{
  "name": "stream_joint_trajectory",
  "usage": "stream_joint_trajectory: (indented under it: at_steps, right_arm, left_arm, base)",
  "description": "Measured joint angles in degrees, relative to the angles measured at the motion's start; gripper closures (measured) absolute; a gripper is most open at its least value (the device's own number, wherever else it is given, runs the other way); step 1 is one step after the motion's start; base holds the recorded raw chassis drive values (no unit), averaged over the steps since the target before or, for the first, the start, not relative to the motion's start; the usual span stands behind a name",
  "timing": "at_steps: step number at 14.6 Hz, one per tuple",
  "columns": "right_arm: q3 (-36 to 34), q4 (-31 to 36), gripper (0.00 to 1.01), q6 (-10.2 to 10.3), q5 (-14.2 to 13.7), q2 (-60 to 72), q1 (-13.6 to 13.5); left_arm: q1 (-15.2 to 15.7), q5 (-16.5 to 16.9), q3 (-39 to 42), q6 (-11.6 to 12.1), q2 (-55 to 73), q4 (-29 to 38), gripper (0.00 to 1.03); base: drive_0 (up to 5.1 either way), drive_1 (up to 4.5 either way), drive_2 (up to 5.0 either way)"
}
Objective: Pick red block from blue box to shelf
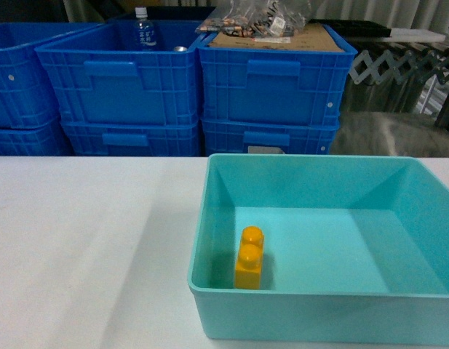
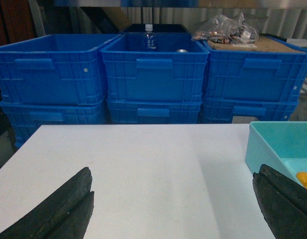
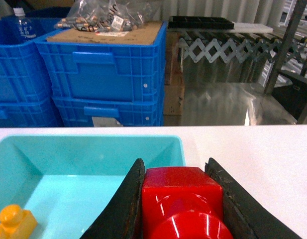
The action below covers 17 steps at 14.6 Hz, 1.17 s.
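The red block, glossy with a round stud facing the camera, is clamped between the black fingers of my right gripper, which is shut on it. It hangs above the near right corner of the blue box. In the head view the blue box stands on the white table and neither gripper shows. My left gripper is open over bare table, left of the blue box, with nothing between its fingers. The shelf is out of view.
A yellow two-stud brick stands inside the box near its left wall. Stacked dark blue crates line the far side of the table, holding a water bottle and a bag on cardboard. An accordion conveyor stands at back right.
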<state>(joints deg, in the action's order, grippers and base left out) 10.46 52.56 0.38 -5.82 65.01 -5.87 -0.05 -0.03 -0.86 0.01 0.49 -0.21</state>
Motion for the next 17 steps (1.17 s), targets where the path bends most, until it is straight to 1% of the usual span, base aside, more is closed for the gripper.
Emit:
stream_joint_trajectory:
  at_steps: [2, 4, 5, 6, 8, 17]
  right_arm:
    - [-1.0, -0.5, 0.73, 0.0, 0.5, -1.6, 0.4]
    - [-3.1, -2.6, 0.73, 0.0, 1.5, -7.5, 1.7]
    - [-4.2, -4.2, 0.73, -0.1, 5.0, -9.8, 4.4]
    - [-6.4, -0.2, 0.73, 0.0, 5.4, -9.7, 6.1]
    - [-8.8, -5.3, 0.73, 0.0, 5.7, -13.7, 6.1]
    - [-9.7, -26.0, 0.73, 0.0, 5.7, -38.2, 6.1]
  left_arm:
    - [0.0, 0.0, 0.0, 0.0, 0.0, 0.0, 0.05]
    - [0.0, 0.0, 0.0, 0.0, 0.0, 0.0, 0.05]
    - [0.0, 0.0, 0.0, 0.0, 0.0, 0.0, 0.05]
    - [0.0, 0.0, 0.0, 0.0, 0.0, 0.0, 0.05]
    - [0.0, 0.0, 0.0, 0.0, 0.0, 0.0, 0.05]
    - [0.0, 0.0, 0.0, 0.0, 0.0, 0.0, 0.05]
  base:
    - [0.0, 0.0, 0.0]
    - [0.0, 0.0, 0.0]
    - [0.0, 0.0, 0.0]
    - [0.0, 0.0, 0.0]
    - [0.0, 0.0, 0.0]
    - [0.0, 0.0, 0.0]
